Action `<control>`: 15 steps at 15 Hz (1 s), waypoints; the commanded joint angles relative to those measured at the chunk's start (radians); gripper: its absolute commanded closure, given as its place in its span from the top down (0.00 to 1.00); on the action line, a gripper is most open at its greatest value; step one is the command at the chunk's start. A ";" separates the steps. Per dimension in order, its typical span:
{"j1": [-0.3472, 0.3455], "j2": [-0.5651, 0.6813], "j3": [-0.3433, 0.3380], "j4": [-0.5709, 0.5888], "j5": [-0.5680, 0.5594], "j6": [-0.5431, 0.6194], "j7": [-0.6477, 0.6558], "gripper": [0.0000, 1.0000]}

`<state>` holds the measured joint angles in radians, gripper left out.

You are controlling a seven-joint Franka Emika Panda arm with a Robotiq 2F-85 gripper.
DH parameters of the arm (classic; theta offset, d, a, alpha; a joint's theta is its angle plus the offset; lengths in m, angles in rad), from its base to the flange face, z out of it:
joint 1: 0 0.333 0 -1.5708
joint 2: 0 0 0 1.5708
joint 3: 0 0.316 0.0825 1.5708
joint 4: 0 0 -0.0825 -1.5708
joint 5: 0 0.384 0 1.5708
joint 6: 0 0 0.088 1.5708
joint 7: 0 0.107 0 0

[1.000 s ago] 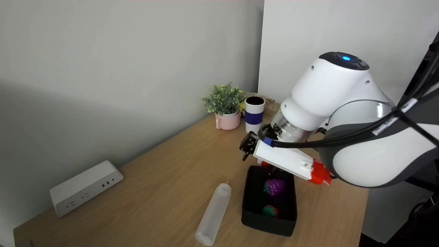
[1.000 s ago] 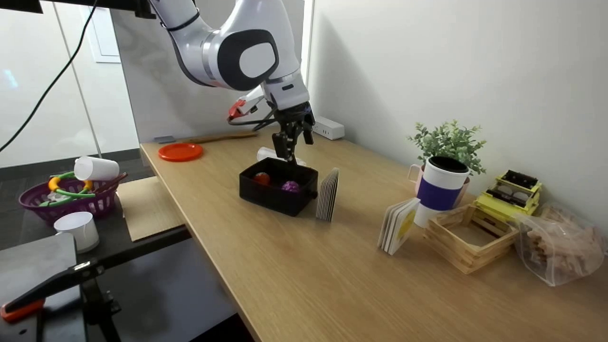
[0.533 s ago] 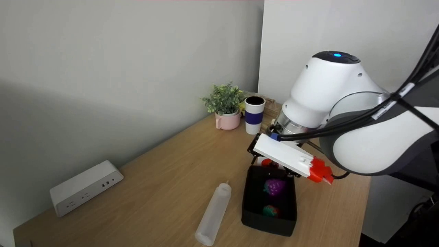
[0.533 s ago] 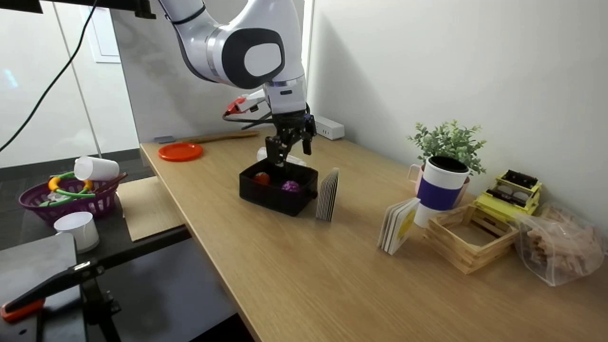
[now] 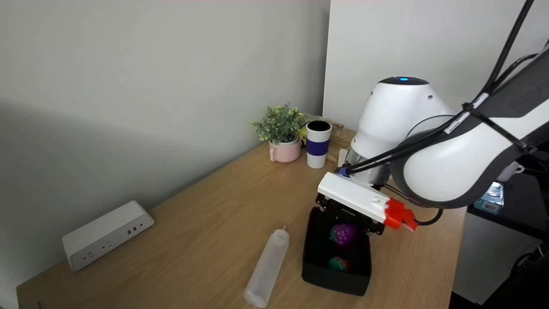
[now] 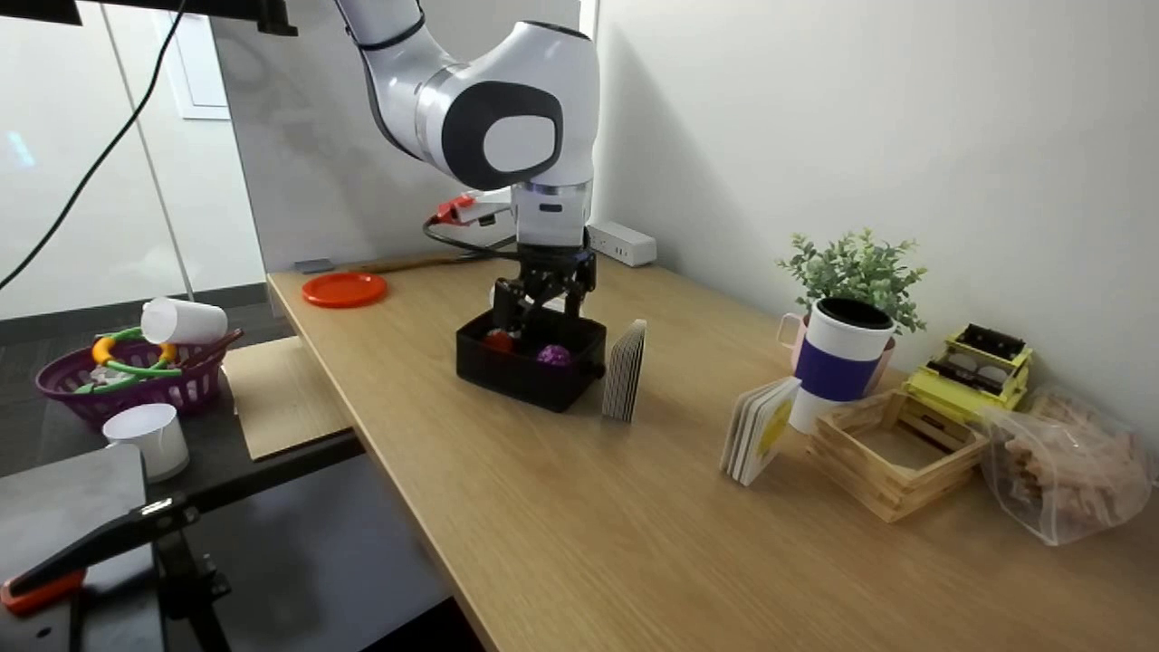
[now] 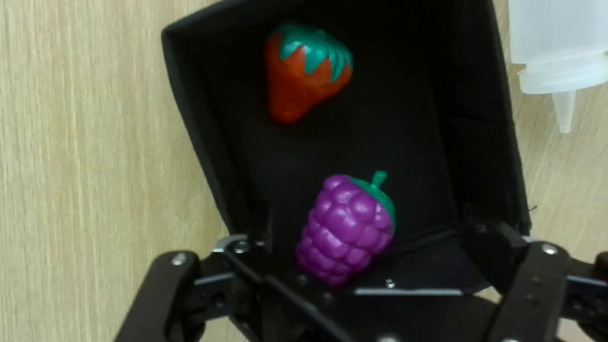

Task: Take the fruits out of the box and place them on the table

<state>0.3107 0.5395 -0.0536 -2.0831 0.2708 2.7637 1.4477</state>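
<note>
Purple grapes [image 7: 344,228] & green-capped red strawb [image 7: 300,78] lie apart in blk box [image 7: 375,135] on wooden tbl [image 6: 589,480].

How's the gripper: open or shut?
Open: the wrist view shows the gripper with its jaws wide apart, the purple fruit visible between them, gaps on either side.

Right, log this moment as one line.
gripper: open, over box | inside: purple fruit, strawberry | held: nothing | beside box: squeeze bottle
</note>
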 commanded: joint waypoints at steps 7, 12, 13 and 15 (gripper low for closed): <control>-0.076 0.122 0.051 0.141 0.001 -0.123 0.017 1.00; -0.070 0.178 0.047 0.205 -0.008 -0.173 0.035 0.72; -0.069 0.189 0.046 0.216 -0.010 -0.177 0.035 0.66; -0.069 0.188 0.046 0.229 -0.013 -0.197 0.038 0.52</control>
<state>0.2494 0.6910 -0.0120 -1.9015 0.2689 2.5953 1.4724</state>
